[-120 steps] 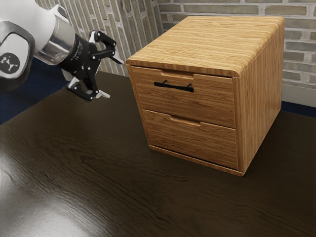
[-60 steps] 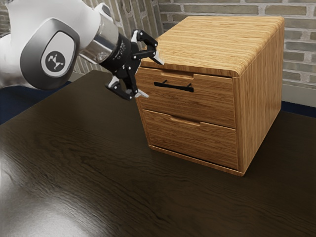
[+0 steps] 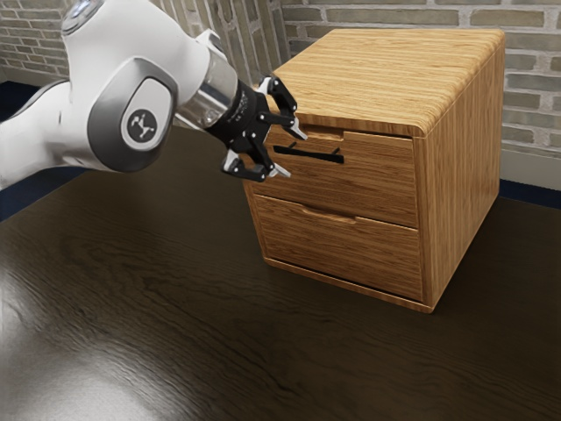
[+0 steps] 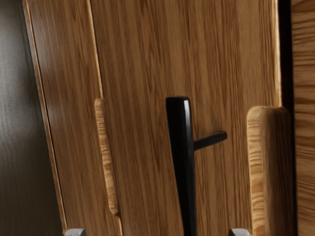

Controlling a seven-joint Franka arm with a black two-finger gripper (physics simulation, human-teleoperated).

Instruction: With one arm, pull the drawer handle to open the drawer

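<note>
A wooden two-drawer cabinet (image 3: 386, 149) stands on the dark table. Its top drawer (image 3: 351, 171) carries a thin black bar handle (image 3: 308, 154) and looks shut, flush with the cabinet front. My black gripper (image 3: 285, 149) is open at the handle's end nearest the exterior view's left, one finger above the bar and one below, not touching it. In the wrist view the handle (image 4: 181, 162) runs straight ahead of my hand, between the two fingertips (image 4: 74, 231) that peek in at the edge. The lower drawer (image 3: 342, 247) has only a wooden lip.
The dark wooden table (image 3: 175, 333) stretches wide in front of the cabinet. A brick wall (image 3: 526, 79) stands behind it. My white arm (image 3: 123, 114) comes in from the exterior view's left.
My arm has swung toward the exterior view's right, bringing the open gripper from well clear of the cabinet up to the end of the top drawer's handle. The drawer has not moved.
</note>
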